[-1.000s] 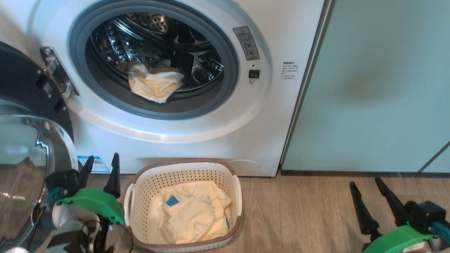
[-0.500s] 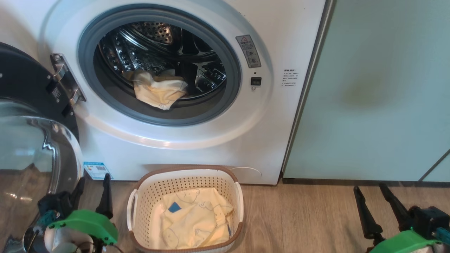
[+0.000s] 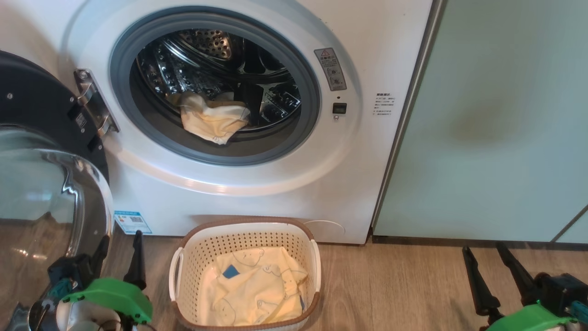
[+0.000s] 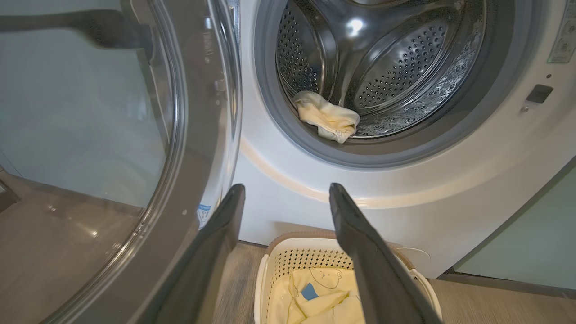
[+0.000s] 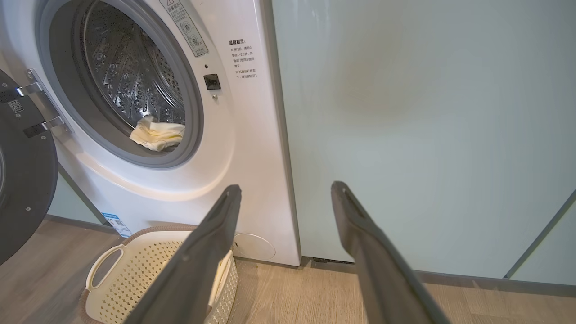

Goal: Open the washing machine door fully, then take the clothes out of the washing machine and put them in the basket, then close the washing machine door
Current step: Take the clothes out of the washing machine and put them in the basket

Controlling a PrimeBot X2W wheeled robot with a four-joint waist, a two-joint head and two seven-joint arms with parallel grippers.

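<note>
The washing machine (image 3: 285, 193) occupies the upper left and centre of the head view. It is white, with a grey rubber seal (image 3: 216, 158) ringing a shiny perforated steel drum (image 3: 202, 46). Its door (image 3: 32, 105) stands swung open at the left edge, a wide black ring frame around a bulging clear glass bowl (image 3: 41, 197) (floor tones are mirrored in it). One pale yellow garment (image 3: 213, 120) lies crumpled at the drum's front lip. The basket (image 3: 243, 232), cream and perforated with a brown rim, sits on the wooden floor (image 3: 395, 285) at bottom centre, just before the machine. A second yellow garment (image 3: 257, 289), with thin line drawings and a blue patch, lies inside it. The left gripper (image 3: 121, 236) at lower left and the right gripper (image 3: 483, 247) at lower right both have their fingers spread and hold nothing. A pale green cabinet (image 3: 496, 115) stands at the right.
</note>
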